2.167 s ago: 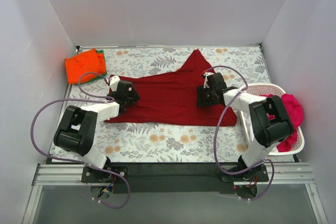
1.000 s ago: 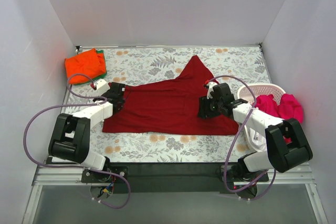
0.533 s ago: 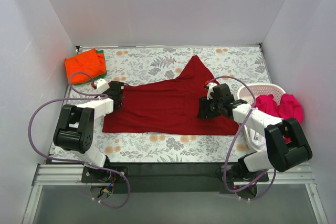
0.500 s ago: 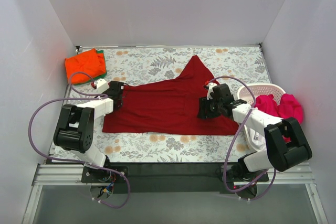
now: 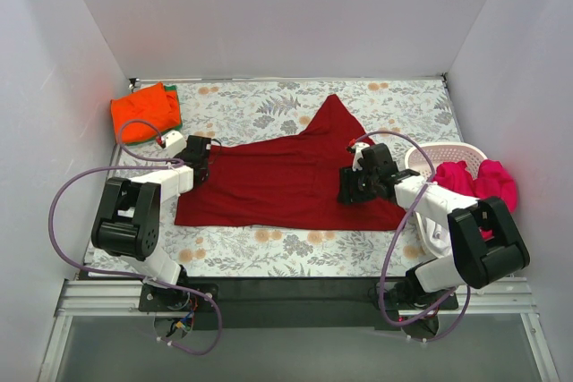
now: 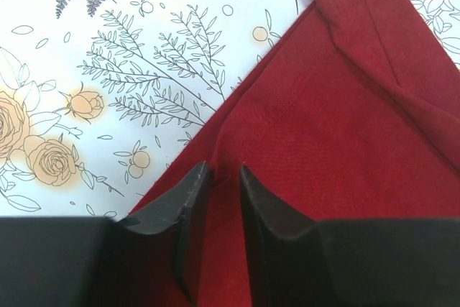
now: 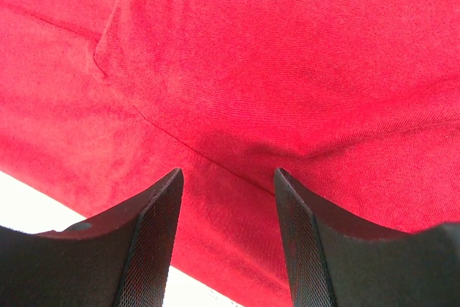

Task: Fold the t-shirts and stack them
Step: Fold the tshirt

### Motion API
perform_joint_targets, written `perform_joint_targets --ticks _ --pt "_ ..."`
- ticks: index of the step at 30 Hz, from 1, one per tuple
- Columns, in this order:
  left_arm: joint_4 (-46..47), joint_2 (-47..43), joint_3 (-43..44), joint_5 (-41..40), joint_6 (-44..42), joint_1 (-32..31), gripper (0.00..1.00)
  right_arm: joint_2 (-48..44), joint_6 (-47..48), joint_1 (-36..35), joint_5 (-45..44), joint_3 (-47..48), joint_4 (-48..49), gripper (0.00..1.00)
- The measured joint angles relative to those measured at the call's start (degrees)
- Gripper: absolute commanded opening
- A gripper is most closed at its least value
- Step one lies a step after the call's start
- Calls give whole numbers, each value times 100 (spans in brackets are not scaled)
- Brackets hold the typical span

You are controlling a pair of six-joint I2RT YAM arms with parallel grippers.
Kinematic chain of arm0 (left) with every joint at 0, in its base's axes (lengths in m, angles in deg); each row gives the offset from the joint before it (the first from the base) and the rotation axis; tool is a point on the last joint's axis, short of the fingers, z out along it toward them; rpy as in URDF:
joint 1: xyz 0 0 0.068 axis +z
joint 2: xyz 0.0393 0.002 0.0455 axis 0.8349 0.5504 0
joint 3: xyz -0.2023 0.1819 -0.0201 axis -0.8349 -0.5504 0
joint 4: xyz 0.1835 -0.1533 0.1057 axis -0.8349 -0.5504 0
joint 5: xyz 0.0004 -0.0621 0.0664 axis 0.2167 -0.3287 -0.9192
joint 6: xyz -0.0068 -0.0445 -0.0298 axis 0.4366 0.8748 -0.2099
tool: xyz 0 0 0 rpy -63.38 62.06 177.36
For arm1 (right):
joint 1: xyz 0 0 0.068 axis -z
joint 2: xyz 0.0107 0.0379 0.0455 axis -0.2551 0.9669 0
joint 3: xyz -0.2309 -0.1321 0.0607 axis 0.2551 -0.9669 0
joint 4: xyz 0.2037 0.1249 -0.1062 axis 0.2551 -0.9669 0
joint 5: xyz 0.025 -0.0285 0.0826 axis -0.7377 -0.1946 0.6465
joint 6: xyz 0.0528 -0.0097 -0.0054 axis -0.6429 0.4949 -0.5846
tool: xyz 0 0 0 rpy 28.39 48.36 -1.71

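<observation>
A large dark crimson t-shirt (image 5: 286, 176) lies spread across the middle of the flowered table. My left gripper (image 5: 199, 151) is at its far-left corner. In the left wrist view its jaws (image 6: 223, 170) stand narrow, with the tips apart over the crimson cloth (image 6: 323, 141) beside the hem. My right gripper (image 5: 347, 187) rests on the shirt's right part, jaws (image 7: 228, 174) open, with flat red cloth (image 7: 251, 70) between the fingers. A folded orange t-shirt (image 5: 143, 111) lies on a green one (image 5: 173, 96) at the far left.
A white basket (image 5: 448, 148) stands at the right edge with a magenta-pink t-shirt (image 5: 488, 181) and white cloth (image 5: 439, 234) in it. White walls close in the table on three sides. The shirt's point (image 5: 334, 105) reaches toward the back.
My left gripper has shifted left along the shirt's left corner and its jaws have narrowed over the cloth. The right gripper and the shirt have moved a little toward the front.
</observation>
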Motion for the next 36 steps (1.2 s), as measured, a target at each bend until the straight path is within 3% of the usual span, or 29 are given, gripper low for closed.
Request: perform_joint_targets --ticks 4,20,26,36 --pt "13 0 0 2 -22 0 19 63 0 0 -7 0 7 49" --pt "13 0 2 52 -46 0 18 153 0 0 -22 0 42 49" --pt "11 0 0 92 -87 0 1 153 0 0 -22 0 44 49" --pt "11 -2 0 116 -127 0 0 153 0 0 -24 0 48 49"
